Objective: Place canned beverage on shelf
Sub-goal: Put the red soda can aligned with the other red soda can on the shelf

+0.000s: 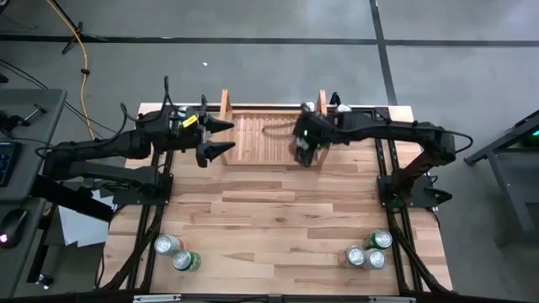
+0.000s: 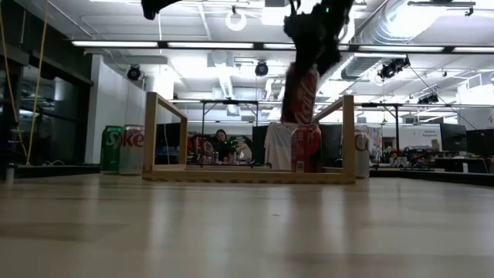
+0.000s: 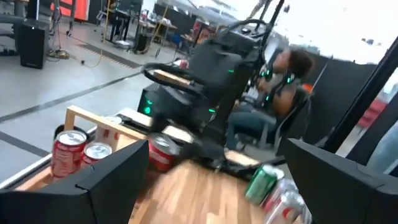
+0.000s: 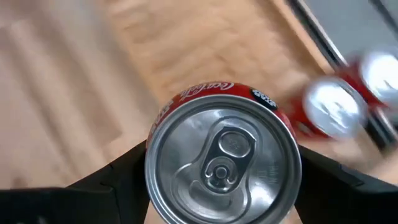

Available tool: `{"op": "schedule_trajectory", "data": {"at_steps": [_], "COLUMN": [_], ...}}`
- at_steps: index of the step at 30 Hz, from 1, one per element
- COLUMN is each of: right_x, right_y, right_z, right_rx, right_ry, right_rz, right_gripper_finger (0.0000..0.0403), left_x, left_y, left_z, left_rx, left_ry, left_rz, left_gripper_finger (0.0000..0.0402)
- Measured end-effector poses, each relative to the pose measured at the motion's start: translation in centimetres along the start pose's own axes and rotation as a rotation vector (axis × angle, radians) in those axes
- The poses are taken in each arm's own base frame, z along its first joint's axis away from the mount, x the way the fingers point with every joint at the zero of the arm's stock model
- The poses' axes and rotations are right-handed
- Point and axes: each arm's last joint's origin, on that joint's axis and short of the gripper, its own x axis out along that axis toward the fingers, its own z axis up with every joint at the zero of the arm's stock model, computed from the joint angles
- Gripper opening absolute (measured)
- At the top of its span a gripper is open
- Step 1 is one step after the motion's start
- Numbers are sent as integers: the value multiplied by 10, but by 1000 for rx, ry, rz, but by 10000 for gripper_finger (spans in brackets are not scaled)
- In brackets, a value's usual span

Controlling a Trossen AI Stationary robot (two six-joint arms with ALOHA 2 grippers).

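High view: the right gripper [image 1: 303, 151] hangs over the shelf [image 1: 261, 139] toward its 3 o'clock end, closed on a red cola can [image 1: 305, 154] that its body mostly hides. Two cans [image 1: 309, 108] sit by the shelf's right side board at about 1 o'clock. The left gripper [image 1: 221, 137] waits just outside the left side board at 9 o'clock, fingers spread and holding nothing. Spare cans lie near the bench's [image 1: 269, 219] corners at 7 and 5 o'clock.

Low view: the red cola can [image 2: 299, 93] hangs upright, long axis vertical, base down, above a second red can [image 2: 306, 148] that stands in the shelf [image 2: 247, 174] near its right board.

Left wrist view: the open fingers [image 3: 106, 180] frame the right arm beyond; cans there are blurred.

Right wrist view: the fingers [image 4: 109, 180] clamp the red cola can [image 4: 224, 155] on opposite sides of its wall, pull-tab lid facing the camera.

Judging by looks, it is a smooth, thin-walled aluminium cylinder: stiff if full, easily dented, somewhat slippery. A mid-height side grip suits it best.
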Motion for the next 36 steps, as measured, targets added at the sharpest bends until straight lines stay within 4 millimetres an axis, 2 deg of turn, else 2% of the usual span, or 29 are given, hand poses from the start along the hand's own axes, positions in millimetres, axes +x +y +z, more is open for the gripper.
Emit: {"op": "schedule_trajectory", "data": {"at_steps": [3, 6, 9, 13, 20, 25, 36], "right_x": [13, 27, 40, 51, 54, 57, 96], "right_y": [-26, -41, -40, -34, -31, -31, -29], "right_z": [3, 3, 5, 6, 5, 4, 0], "right_rx": [149, 198, 170, 50, -339, -520, -554], "right_ry": [70, 145, 167, 180, 191, 216, 327], "right_rz": [-22, -36, -8, 11, 44, 68, 77], "right_gripper_finger": [287, 287, 287, 287, 287, 287, 287], "left_x": [0, 0, 0, 0, 0, 0, 0], "left_y": [2, 2, 2, 2, 2, 2, 2], "left_z": [-4, -3, -3, -3, -3, -3, -4], "left_rx": [-33, -35, -38, -45, -53, -53, -60], "left_ry": [-22, -32, -31, -31, -30, -30, -29], "left_rz": [7, 5, 6, 6, 6, 6, 6], "left_gripper_finger": [364, 365, 365, 365, 365, 365, 365]}}
